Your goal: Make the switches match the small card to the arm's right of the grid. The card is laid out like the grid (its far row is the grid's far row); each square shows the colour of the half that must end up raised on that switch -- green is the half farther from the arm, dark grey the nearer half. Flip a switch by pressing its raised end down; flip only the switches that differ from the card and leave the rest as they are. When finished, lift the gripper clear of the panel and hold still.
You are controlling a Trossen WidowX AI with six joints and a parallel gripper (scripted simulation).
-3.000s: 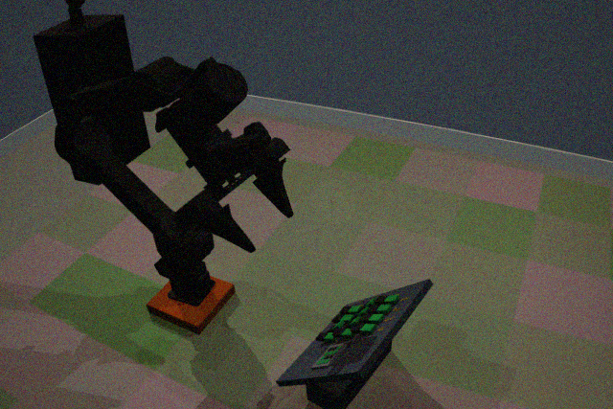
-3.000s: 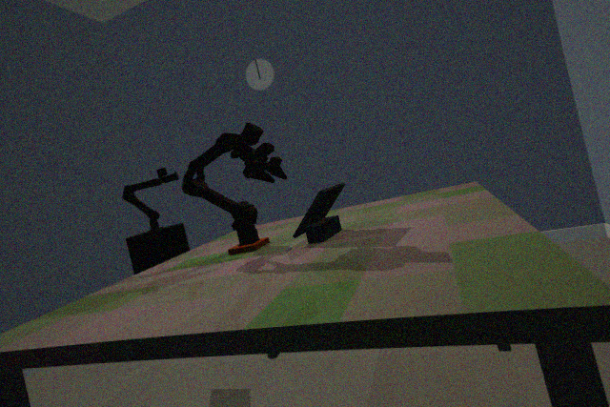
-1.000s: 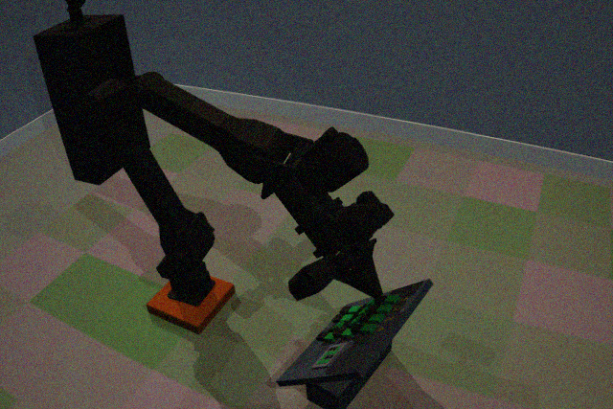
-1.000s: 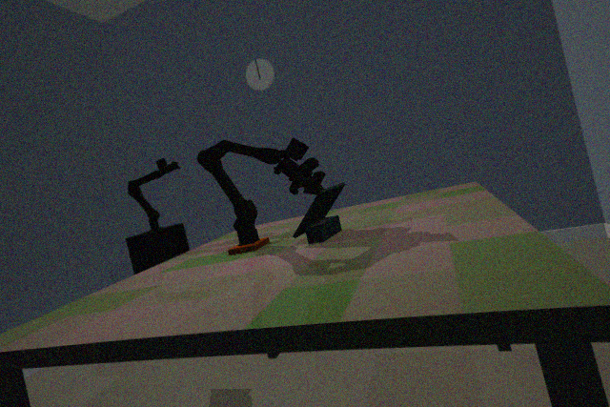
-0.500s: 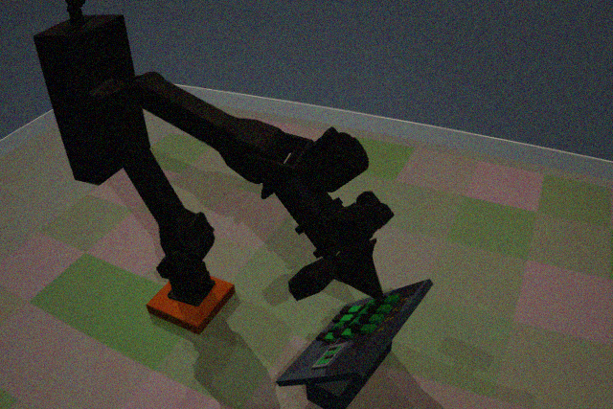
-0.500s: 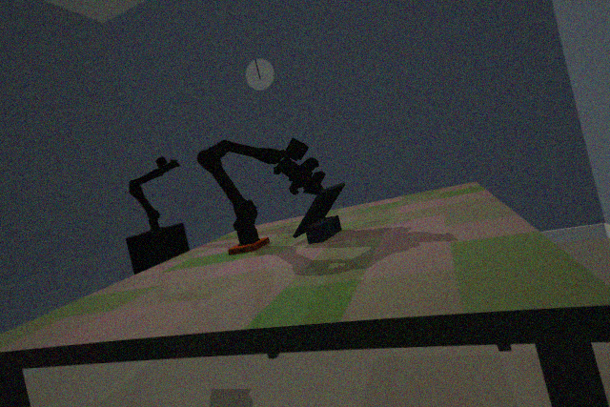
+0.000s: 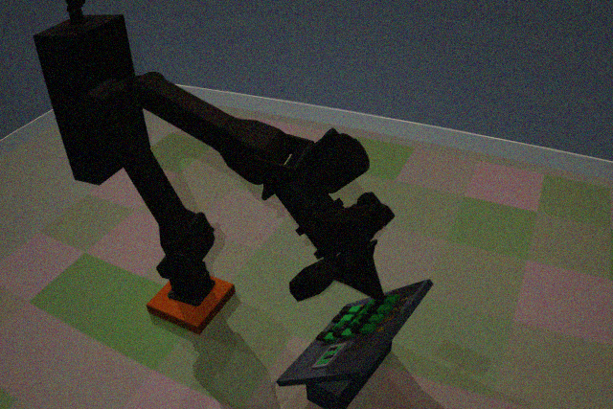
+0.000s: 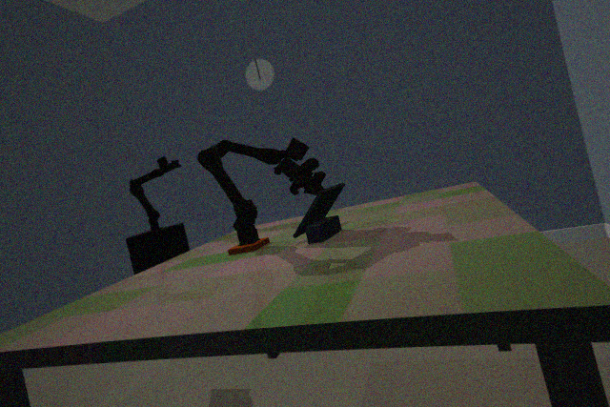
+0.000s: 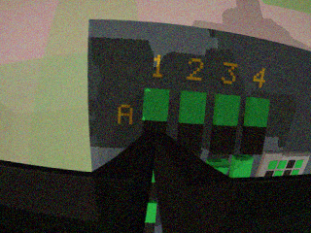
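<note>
Reaching down from its orange base plate point(image 7: 191, 307), the arm tilts the pincer point(image 7: 376, 294), pressed together and holding nothing, onto the switch panel's point(image 7: 363, 345) far row near column 1. The panel is a flat dark slab, propped at a slant on the checkered tabletop point(image 7: 494, 265), carrying glossy green rocker switches point(image 9: 192, 108).

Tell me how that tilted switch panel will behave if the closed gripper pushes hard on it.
The panel leans steeply on one small block under it, so a hard push near its far edge might rock or tip it. The switches are small rocker halves, likely to snap over under light pressure. The gripper is shut and narrow, so it could slip between neighbouring switches.
</note>
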